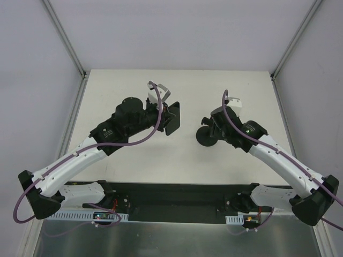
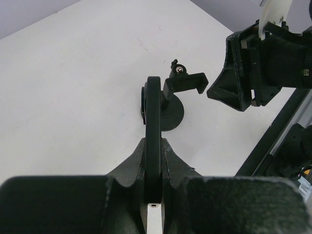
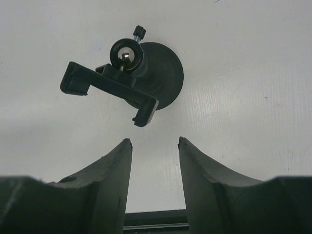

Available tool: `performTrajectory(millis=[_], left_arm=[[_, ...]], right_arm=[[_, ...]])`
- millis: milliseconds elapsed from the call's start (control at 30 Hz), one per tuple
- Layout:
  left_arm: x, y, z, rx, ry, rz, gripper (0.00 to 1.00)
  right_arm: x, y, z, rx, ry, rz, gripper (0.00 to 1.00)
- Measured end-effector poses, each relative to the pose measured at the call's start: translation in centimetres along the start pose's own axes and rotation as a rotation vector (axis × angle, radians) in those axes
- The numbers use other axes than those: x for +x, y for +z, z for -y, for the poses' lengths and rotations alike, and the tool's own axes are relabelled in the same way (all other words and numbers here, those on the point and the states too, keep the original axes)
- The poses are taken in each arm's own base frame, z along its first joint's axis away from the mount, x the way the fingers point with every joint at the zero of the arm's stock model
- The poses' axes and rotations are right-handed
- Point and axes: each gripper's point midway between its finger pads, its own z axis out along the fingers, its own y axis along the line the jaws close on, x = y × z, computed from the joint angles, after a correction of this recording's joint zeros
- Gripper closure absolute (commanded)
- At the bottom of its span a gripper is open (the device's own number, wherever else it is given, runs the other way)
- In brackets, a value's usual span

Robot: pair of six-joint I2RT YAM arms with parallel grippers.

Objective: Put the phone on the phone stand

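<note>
left gripper point(image 2: 153, 146) clamps stiff, glossy, probably slippery phone point(image 2: 152, 107) across its flat faces, just short of phone stand point(image 2: 171, 109); right gripper point(image 3: 155, 144) parted, empty

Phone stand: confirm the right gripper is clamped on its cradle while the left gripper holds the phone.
Not clamped: in the right wrist view the right gripper is open and empty, short of the phone stand. The left gripper does hold the phone.

White table point(image 1: 182, 167) between pale grey walls point(image 1: 177, 32)
</note>
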Motion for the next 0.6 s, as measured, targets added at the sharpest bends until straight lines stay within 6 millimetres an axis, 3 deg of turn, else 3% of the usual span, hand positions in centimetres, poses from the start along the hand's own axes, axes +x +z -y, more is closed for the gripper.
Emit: performTrajectory(millis=[300, 600], left_arm=[[0.8, -0.2, 0.3, 0.016, 0.008, -0.010, 1.00], [0.6, -0.2, 0.3, 0.017, 0.004, -0.001, 1.00]], right_arm=[[-1.0, 2.0, -1.3, 0.028, 0.019, 0.010, 0.56], [-1.4, 3.0, -0.7, 0.079, 0.058, 0.018, 0.66]])
